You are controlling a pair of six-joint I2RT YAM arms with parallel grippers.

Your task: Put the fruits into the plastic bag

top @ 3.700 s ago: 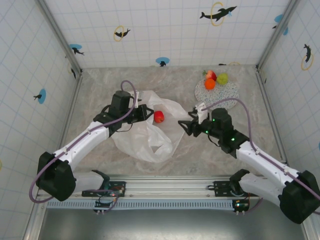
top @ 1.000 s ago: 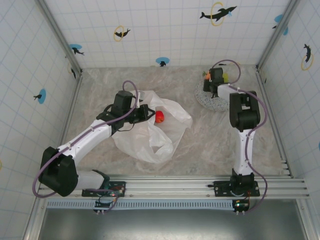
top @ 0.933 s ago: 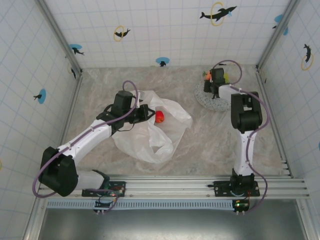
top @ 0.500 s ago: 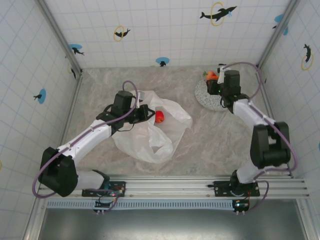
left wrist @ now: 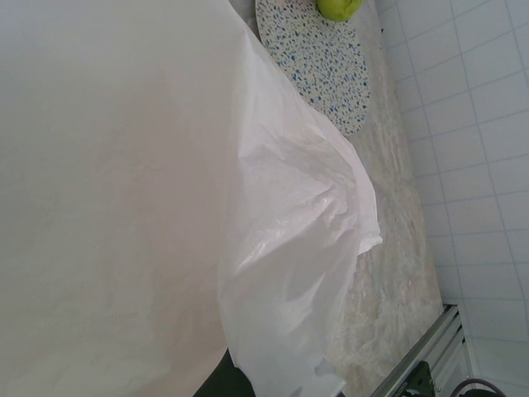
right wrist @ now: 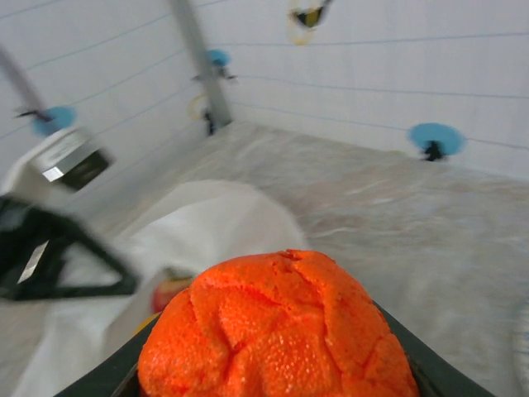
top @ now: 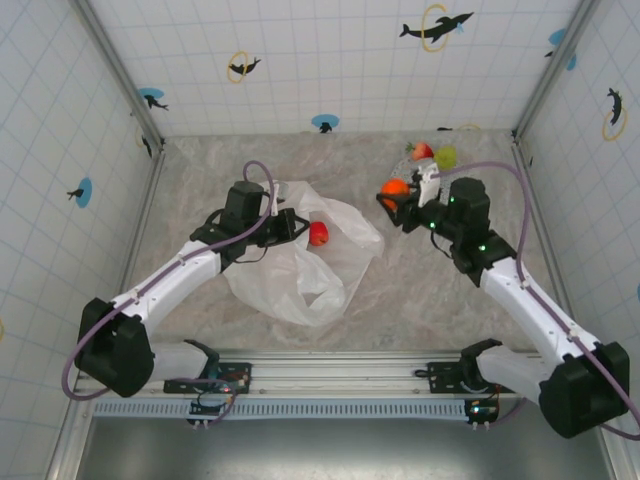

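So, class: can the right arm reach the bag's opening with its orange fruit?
Probably yes. The right end effector holds the orange fruit beside the plastic bag, whose mouth the left end effector grips; only bare table lies between.

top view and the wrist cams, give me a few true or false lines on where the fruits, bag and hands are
1. The right hand is shut on an orange fruit. True.
2. The orange fruit is already inside the plastic bag. False: it is held up to the right of the bag, apart from it.
3. A red fruit sits in the bag's mouth, next to the left hand. True.
4. The plate has no fruit on it. False: a yellow-green fruit sits at its edge.
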